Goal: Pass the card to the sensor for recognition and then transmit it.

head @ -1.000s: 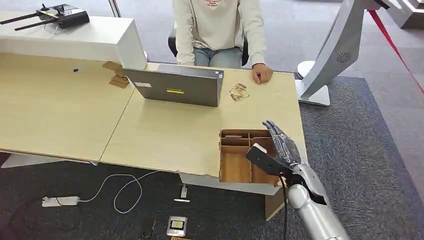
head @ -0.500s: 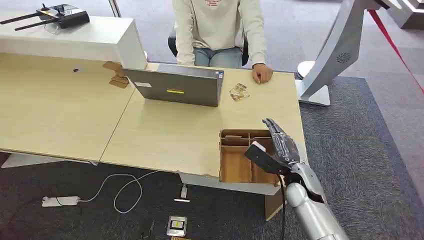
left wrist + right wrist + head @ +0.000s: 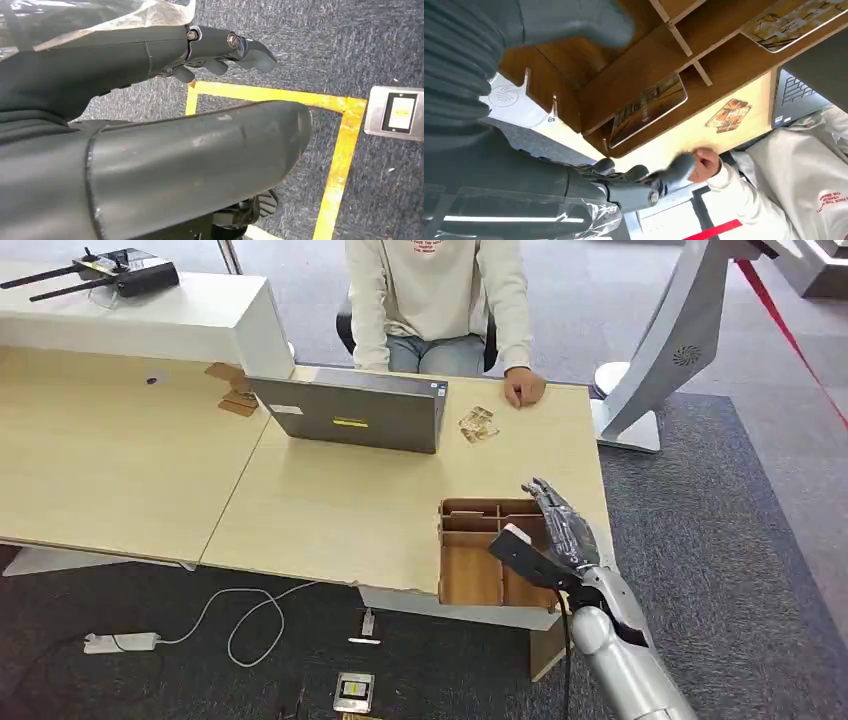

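My right hand (image 3: 558, 536) hovers over the right half of a divided wooden box (image 3: 470, 558) at the table's near edge, fingers stretched out and holding nothing. In the right wrist view the spread fingers (image 3: 639, 184) frame a patterned card (image 3: 649, 107) standing on edge in one compartment, and a second card (image 3: 794, 20) in another. A white sensor pad (image 3: 506, 95) with a contactless mark sits just beside the box wall. More cards (image 3: 478, 424) lie loose on the table near a person's hand (image 3: 523, 388). My left hand (image 3: 150, 125) hangs over the carpet, holding nothing.
A person sits at the far side behind a grey laptop (image 3: 350, 412). A white counter (image 3: 200, 325) with a remote stands at the back left. A white stand (image 3: 655, 360) rises at the right. A cable and power strip (image 3: 120, 642) lie on the floor.
My right hand has edged very slightly toward the far left over the box. Everything else is as it was.
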